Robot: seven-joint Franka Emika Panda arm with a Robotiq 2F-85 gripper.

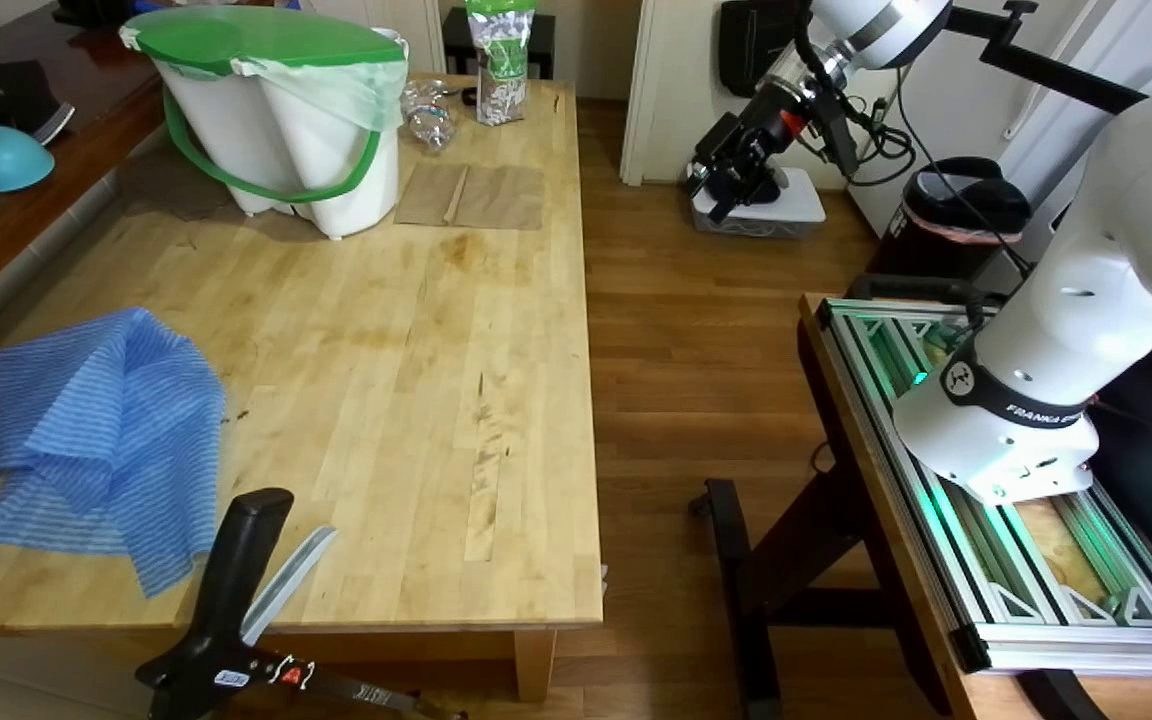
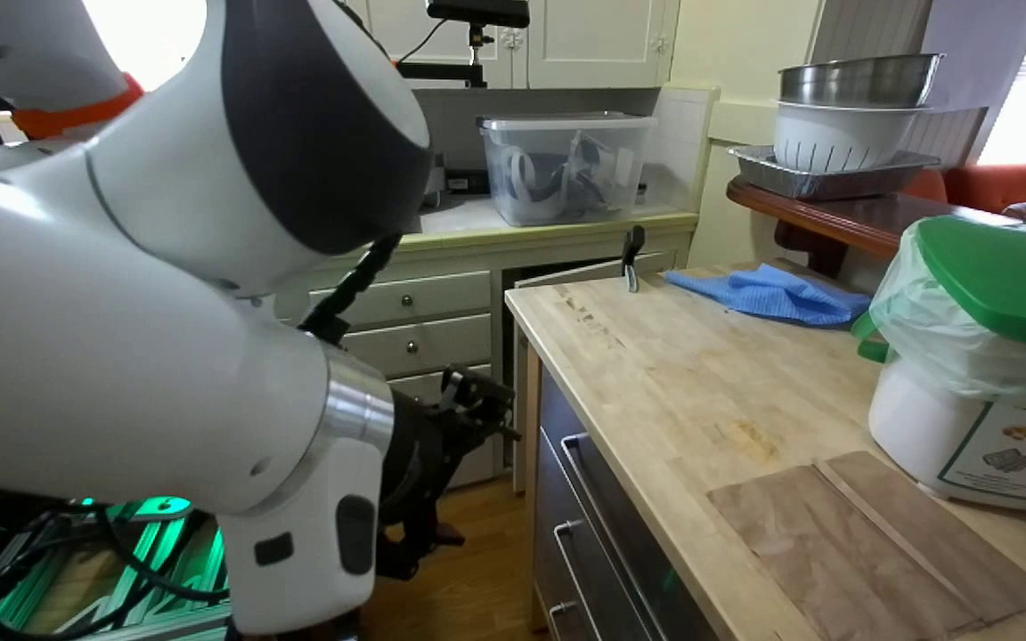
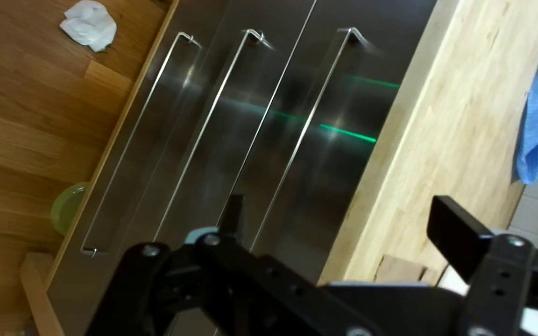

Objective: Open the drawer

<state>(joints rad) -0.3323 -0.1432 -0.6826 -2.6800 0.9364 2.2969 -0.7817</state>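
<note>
The drawers sit under a light butcher-block table (image 1: 416, 380). Their fronts are dark and glossy with long silver bar handles. The top drawer front (image 3: 329, 172) lies just below the table edge, and it also shows in an exterior view (image 2: 557, 405). Its handle (image 3: 302, 140) runs toward my left fingertip. All visible fronts look shut; no drawer inside shows. My gripper (image 3: 336, 205) is open and empty, its fingers wide apart over the top drawer and the table edge. In both exterior views the gripper (image 1: 704, 200) (image 2: 488, 485) is beside the table, apart from the drawers.
On the table are a blue cloth (image 1: 106, 440), a white bin with green lid (image 2: 985, 356), a brown paper sheet (image 2: 878, 534) and a glittery bag (image 1: 503, 75). A black clamp (image 1: 226, 590) grips the table end. A white tissue (image 3: 89, 25) lies on the floor.
</note>
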